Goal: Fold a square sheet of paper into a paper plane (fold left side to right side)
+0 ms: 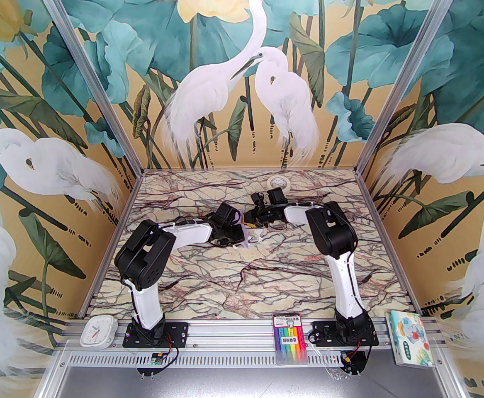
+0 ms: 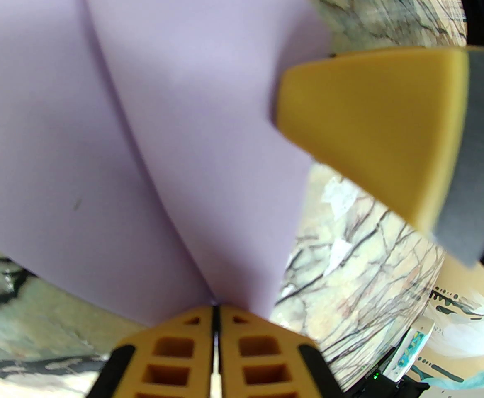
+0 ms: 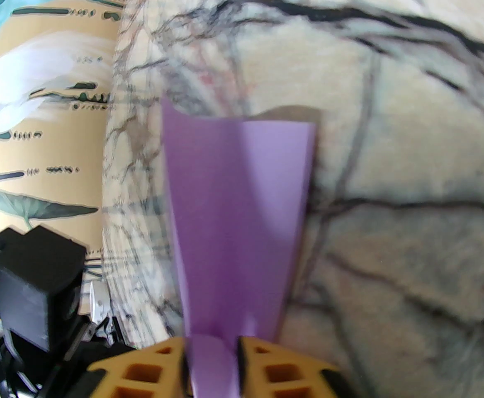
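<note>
Near side of the tape roll [image 1: 278,182], toward mid-table, the left gripper [image 2: 215,307] is clenched on the paper plane [image 2: 142,118], pinching it where a crease runs into the jaws. Just beside the left gripper, at the roll's near-left, the right gripper [image 3: 212,340] has its jaws parted, the lavender ridge lying loosely between them. Carried by one pinch alone, the plane could swing, sag, or spring its folds open.
</note>
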